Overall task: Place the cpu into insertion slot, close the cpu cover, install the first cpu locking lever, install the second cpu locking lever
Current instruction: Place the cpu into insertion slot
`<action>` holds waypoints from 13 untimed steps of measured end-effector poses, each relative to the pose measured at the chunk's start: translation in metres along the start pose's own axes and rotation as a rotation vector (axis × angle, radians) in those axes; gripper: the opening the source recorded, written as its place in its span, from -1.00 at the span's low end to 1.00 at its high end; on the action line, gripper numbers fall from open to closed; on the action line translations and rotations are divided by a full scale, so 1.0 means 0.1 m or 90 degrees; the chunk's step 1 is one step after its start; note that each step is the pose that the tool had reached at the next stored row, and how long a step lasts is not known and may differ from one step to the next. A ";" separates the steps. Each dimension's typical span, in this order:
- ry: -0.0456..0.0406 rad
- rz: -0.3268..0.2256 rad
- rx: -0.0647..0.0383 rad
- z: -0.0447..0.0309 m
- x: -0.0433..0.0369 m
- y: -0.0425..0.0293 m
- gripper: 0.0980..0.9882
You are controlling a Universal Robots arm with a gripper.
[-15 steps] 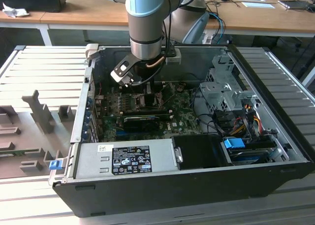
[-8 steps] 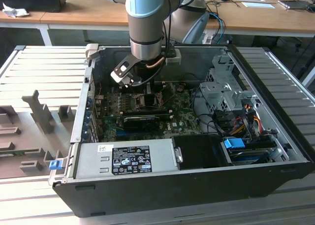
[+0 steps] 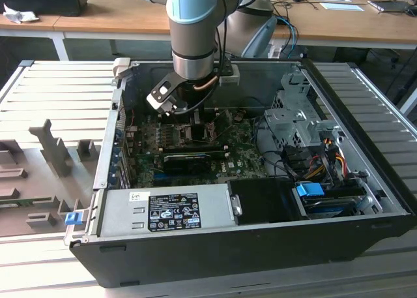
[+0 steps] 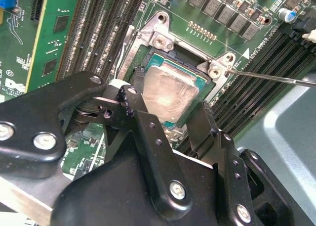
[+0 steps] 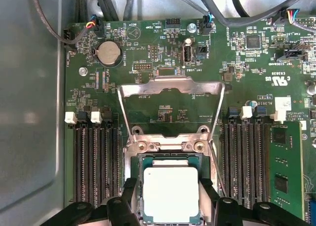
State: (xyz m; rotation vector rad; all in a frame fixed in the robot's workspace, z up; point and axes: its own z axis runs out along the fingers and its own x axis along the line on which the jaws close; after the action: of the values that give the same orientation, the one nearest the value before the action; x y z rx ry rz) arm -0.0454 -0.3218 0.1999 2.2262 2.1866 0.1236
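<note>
Open computer case on a ribbed metal bench in the exterior view, with the arm reaching straight down into it and the gripper low over the green motherboard, toward the case's far wall. At the near side of the case, a grey power supply with a label on top. Outside the case, on the exterior view's left, grey fixture blocks standing on the bench. In both wrist views, the cpu lying flat and square inside the insertion slot, silver-grey top up, the slot's metal rim showing around it. Gripper right down at the chip, black bodywork close on two opposite sides of it; open, not clamped on the cpu. Cpu cover not closed: swung up and back from the slot, joined to it at one edge, with bare green board showing through its large window. One cpu locking lever, a thin metal rod, running out from a corner of the slot across the memory slots, clear of the cover. More black memory slots on either side of the insertion slot, and a round coin battery on the board beyond the raised cover.
</note>
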 end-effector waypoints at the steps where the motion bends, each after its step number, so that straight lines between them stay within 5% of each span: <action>1: -0.0002 0.000 0.000 -0.002 0.000 0.000 0.14; 4: -0.0013 0.000 0.001 -0.066 0.002 0.004 0.14; 13: -0.0053 0.000 0.002 -0.072 0.003 0.006 0.14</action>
State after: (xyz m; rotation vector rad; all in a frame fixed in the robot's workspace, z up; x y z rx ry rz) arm -0.0453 -0.3218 0.2071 2.2239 2.1849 0.1104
